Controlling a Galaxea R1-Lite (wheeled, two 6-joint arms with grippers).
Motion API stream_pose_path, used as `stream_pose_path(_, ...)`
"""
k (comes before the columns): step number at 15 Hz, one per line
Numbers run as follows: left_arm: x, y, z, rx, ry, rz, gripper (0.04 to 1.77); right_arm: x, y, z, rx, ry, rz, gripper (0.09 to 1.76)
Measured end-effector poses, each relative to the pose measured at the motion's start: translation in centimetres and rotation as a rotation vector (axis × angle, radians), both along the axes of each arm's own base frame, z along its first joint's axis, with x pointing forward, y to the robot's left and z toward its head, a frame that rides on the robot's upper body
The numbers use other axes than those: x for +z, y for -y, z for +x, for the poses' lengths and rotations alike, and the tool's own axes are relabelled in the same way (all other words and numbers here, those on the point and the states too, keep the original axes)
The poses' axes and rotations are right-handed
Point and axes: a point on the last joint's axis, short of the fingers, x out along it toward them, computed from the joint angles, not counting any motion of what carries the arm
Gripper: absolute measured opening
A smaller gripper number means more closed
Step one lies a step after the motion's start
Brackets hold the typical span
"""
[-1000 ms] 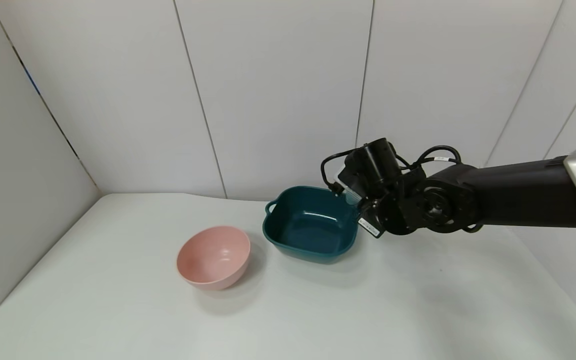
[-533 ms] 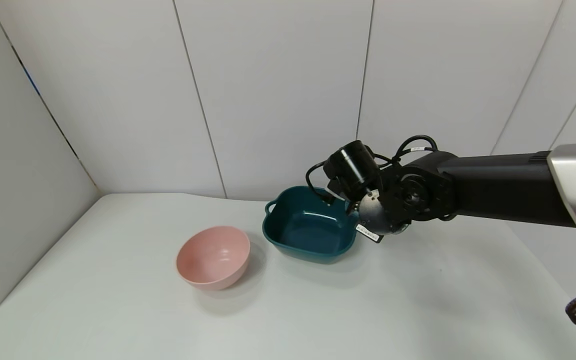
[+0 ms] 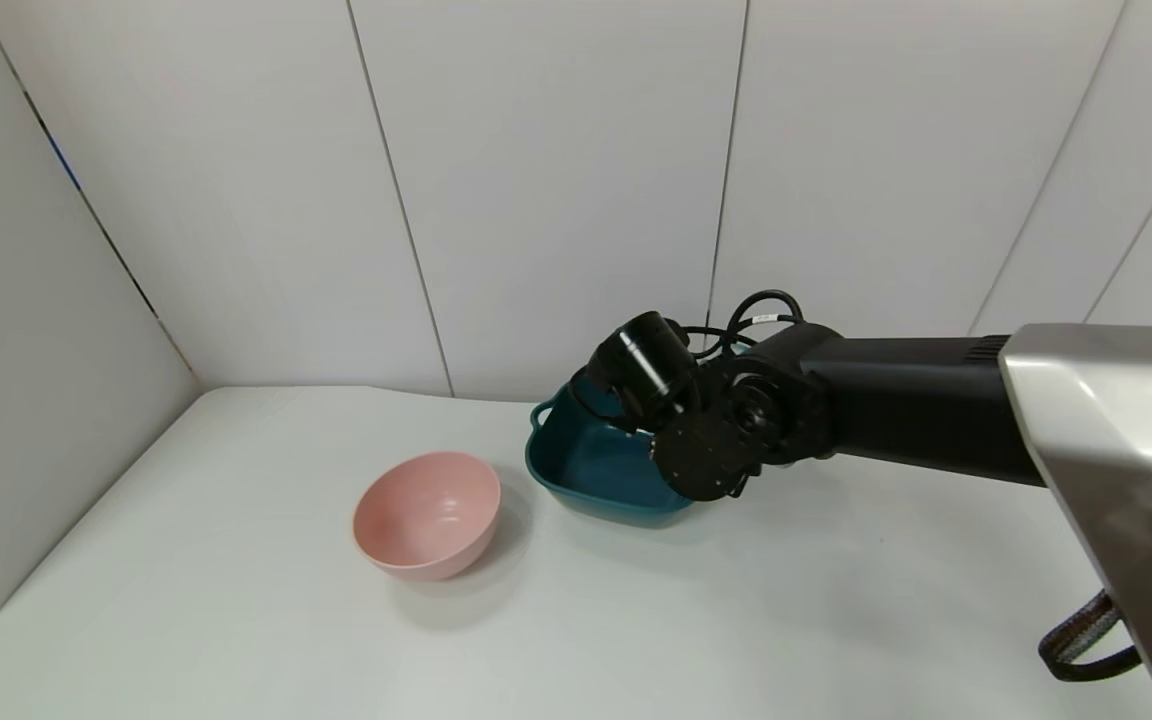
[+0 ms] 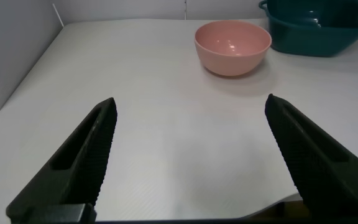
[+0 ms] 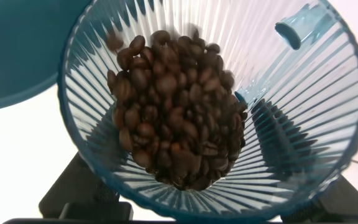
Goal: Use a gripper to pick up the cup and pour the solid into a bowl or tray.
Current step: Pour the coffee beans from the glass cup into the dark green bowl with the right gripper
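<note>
The right arm is matte black, with a silver-grey shell nearest the camera. Black cables loop over its round-jointed wrist. The left gripper has two black, ridged fingers.

Head camera looks down; both it and left wrist share pink bowl.

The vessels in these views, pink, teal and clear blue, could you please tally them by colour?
Pink bowl: 1
Teal dish: 1
Clear blue cup, with beans, held by the right gripper: 1
Total: 3
</note>
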Motion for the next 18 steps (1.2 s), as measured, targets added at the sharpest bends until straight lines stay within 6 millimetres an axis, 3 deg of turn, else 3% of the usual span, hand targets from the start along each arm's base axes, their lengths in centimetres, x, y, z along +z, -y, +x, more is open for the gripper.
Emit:
stream_pose_path(7,0.0,0.0,0.0,0.0,0.0,0.0,1.72,-2.4,-1.3,-0.2,-0.051,0.035,-0.187,1.33)
stream_pose_path(18,0.0,0.0,0.0,0.0,0.0,0.0,1.72,-4.1,-2.7,-0.8,-0.094,0.083,-0.376,1.33)
